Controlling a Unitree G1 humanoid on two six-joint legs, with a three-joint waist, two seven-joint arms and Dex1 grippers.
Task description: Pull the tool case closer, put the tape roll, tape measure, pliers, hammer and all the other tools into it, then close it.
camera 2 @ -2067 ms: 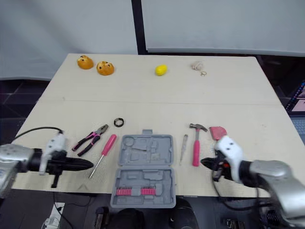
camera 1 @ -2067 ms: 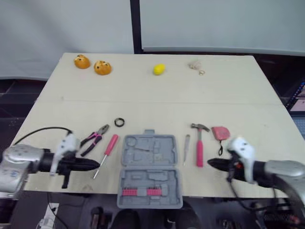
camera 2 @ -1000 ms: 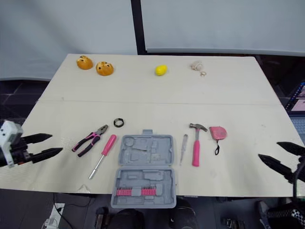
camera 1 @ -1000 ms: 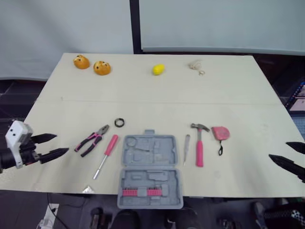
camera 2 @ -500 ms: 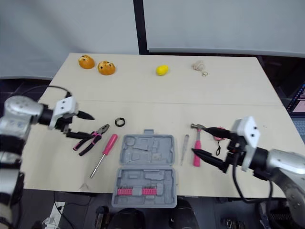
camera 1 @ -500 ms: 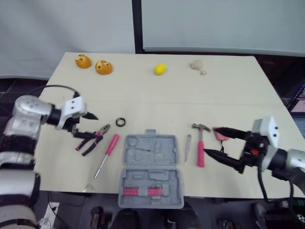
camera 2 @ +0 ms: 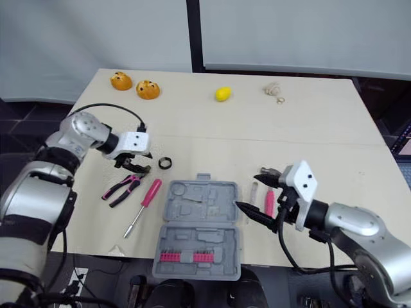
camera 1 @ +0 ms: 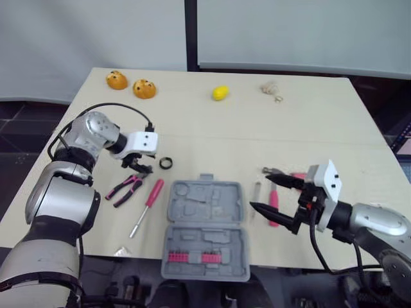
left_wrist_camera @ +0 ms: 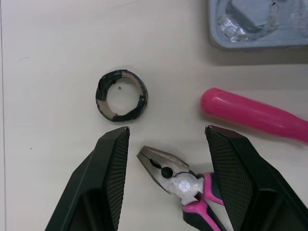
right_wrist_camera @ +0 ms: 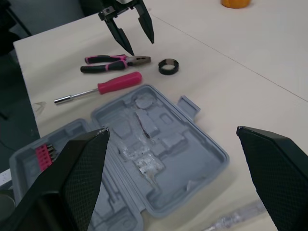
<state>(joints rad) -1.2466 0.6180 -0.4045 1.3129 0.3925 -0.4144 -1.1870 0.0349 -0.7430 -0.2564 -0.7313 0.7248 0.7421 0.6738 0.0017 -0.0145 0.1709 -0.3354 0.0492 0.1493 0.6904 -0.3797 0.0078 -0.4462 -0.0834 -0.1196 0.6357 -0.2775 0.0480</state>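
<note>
Pale tabletop (camera 1: 257,141) is holding the unfolded tool case (camera 1: 205,224) at its front edge. Left gripper (left_wrist_camera: 166,128), spread apart, is hovering over the pliers (left_wrist_camera: 178,180), probably on its way to grasp the tape roll; right gripper (camera 2: 246,190), also spread, is facing the case.

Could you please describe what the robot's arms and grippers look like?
The left gripper and right gripper each have a white boxy housing and two black tapering jaws with textured inner faces. Both arms are rounded silver-grey shells; a thin black cable loops over the left arm, another hangs under the right arm.
</note>
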